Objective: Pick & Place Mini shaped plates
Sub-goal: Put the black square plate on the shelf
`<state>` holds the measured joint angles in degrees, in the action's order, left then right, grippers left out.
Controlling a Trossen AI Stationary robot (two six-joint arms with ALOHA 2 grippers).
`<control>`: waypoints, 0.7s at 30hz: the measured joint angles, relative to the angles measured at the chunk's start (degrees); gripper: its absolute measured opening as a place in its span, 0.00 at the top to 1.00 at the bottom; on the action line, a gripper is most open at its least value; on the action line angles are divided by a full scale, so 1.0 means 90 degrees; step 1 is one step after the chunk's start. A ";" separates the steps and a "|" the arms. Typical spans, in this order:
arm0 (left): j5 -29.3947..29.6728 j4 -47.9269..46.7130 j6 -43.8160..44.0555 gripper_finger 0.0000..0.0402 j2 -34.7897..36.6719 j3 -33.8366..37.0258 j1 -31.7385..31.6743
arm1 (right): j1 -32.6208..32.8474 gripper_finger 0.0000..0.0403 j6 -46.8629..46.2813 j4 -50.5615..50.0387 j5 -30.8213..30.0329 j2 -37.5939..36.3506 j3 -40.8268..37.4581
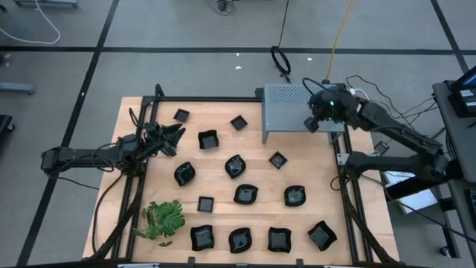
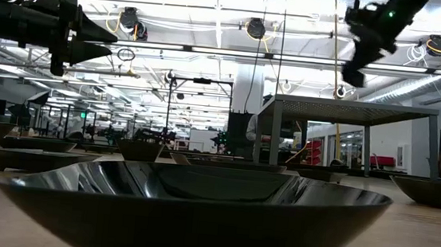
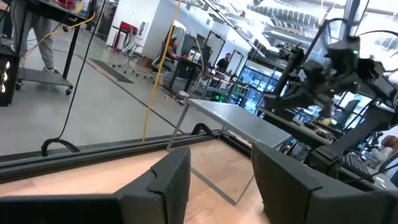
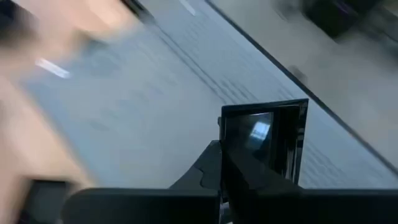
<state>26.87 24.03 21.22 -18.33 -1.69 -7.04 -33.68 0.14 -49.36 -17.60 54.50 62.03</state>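
Plates: your right gripper (image 1: 312, 123) is clamped on one small square plate (image 4: 264, 140) above the grey box (image 1: 290, 112). Thirteen more plates (image 1: 245, 194) lie across the surface (image 1: 223, 186). Your left gripper (image 1: 177, 136) hangs wide and empty at the surface's left edge.

Fourteen black plates (image 1: 246, 194), one held; one green sprig (image 1: 162, 220); one grey box (image 1: 286, 112).
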 joint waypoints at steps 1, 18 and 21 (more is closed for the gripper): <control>-0.0001 0.0001 0.0000 0.57 0.0000 0.0002 0.0002 | -0.0099 1.00 0.0067 -0.0329 -0.0267 0.0121 0.0104; -0.0001 0.0000 -0.0001 0.57 0.0001 0.0001 0.0001 | -0.1318 0.99 0.0350 -0.1067 -0.0739 0.1468 0.0075; 0.0001 0.0002 0.0001 0.57 0.0002 0.0000 0.0002 | -0.1351 0.95 0.0350 -0.1056 -0.0744 0.1471 0.0074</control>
<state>26.87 24.05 21.23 -18.31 -1.69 -7.03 -45.84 3.29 -58.86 -24.30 67.74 62.70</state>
